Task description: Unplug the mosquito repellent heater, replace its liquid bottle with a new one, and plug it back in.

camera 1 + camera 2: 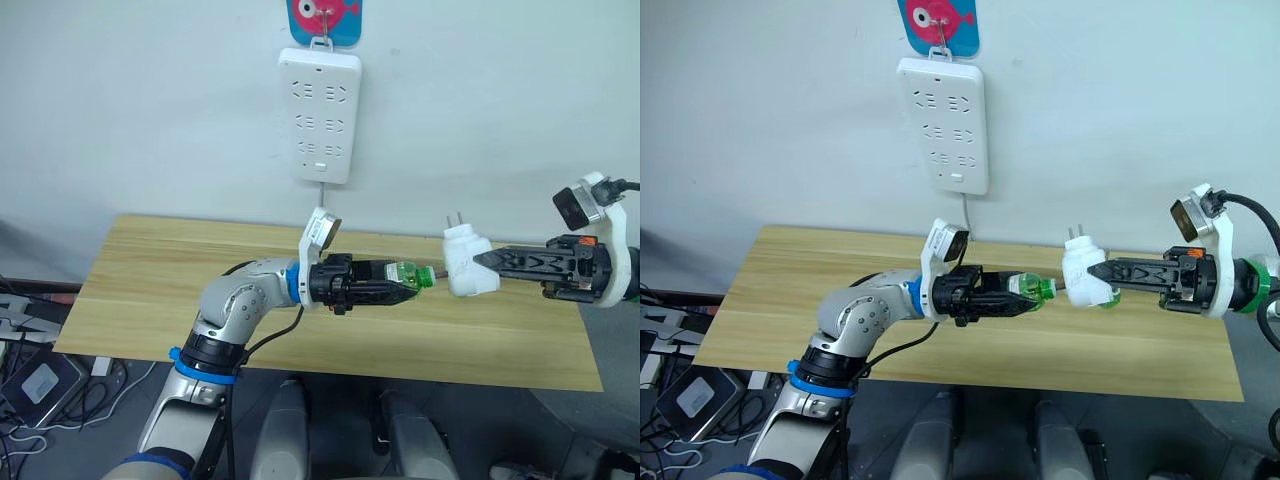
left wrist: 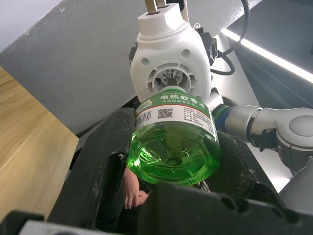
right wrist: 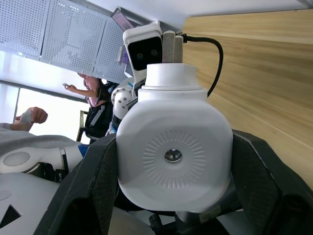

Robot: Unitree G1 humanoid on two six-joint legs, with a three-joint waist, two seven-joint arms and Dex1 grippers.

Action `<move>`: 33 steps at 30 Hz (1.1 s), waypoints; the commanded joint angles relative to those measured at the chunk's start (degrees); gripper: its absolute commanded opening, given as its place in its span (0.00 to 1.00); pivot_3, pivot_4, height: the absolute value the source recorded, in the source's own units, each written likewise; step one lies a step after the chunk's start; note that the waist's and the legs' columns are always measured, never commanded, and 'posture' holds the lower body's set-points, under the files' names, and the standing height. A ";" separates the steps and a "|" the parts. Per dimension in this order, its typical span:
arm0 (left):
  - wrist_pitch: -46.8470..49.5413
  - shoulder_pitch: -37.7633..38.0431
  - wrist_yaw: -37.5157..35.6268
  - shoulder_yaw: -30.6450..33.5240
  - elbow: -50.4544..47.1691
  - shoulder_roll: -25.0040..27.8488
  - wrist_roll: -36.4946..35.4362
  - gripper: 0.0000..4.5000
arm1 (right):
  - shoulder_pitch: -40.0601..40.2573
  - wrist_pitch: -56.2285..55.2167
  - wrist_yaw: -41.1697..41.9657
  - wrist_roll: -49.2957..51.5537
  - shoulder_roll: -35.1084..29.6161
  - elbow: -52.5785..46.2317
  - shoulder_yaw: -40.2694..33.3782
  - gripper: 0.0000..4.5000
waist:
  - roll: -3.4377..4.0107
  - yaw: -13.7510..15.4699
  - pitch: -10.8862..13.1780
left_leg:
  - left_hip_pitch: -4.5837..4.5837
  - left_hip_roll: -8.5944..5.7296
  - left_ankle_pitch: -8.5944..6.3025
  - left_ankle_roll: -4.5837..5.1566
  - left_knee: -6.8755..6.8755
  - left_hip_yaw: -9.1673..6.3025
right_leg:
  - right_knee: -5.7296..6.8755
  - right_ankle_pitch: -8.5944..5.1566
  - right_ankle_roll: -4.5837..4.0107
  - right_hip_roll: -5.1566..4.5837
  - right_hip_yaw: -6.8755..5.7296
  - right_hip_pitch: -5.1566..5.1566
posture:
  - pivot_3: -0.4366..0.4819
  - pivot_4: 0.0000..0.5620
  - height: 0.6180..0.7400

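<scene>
My right gripper is shut on the mosquito repellent heater, a white rounded barrel held unplugged in the air over the table, its plug prongs pointing up. My left gripper is shut on a green liquid bottle lying level, its neck pointed at the heater's underside. In the left wrist view the bottle lines up with the heater's round socket, neck still short of the opening, only the wick's tip reaching it. The right wrist view has the heater's vent hole facing the camera.
A long white power strip hangs on the wall above the wooden table, its cord running down behind. Cables and a box lie on the floor at the left. A person stands far off in the right wrist view.
</scene>
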 commanded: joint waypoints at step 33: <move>-3.12 -1.89 -0.05 0.69 -0.57 -1.49 1.23 0.51 | -1.37 -1.82 0.80 1.95 0.38 -2.30 -1.02 0.64 | 0.00 0.05 -0.01 | 0.01 0.00 0.00 0.00 0.02 0.00 | 0.05 0.09 -0.15 0.00 -0.01 0.01 | 0.65 0.48 1.00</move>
